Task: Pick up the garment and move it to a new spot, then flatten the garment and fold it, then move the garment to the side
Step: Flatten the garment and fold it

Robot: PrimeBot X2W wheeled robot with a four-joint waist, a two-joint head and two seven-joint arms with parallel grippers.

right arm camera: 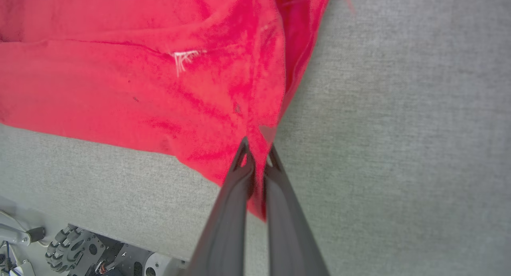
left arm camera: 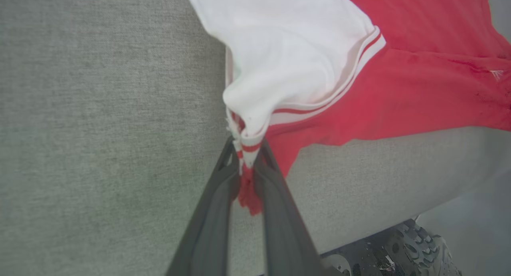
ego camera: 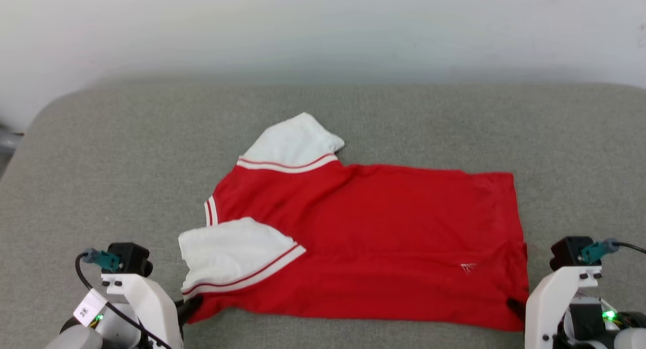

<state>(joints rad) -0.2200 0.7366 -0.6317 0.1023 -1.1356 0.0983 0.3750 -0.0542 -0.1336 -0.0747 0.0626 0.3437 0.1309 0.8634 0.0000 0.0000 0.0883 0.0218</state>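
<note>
The red garment (ego camera: 383, 238) lies spread sideways on the grey fabric-covered desk (ego camera: 101, 162), plain side up, body mostly flat. Its near white sleeve (ego camera: 232, 253) is folded over the chest and its far sleeve (ego camera: 295, 139) sticks out toward the wall. The left gripper (left arm camera: 246, 156) has its jaws pinched narrow on the striped trim and red cloth at the near sleeve corner. The right gripper (right arm camera: 258, 148) has its jaws closed tight on the near hem corner. The jersey looks light, soft and limp, so it will likely sag and crease between the two holds. Corners and seams, where the cloth is doubled, seem the safest places to grip, and keeping it taut should help it lie flat.
</note>
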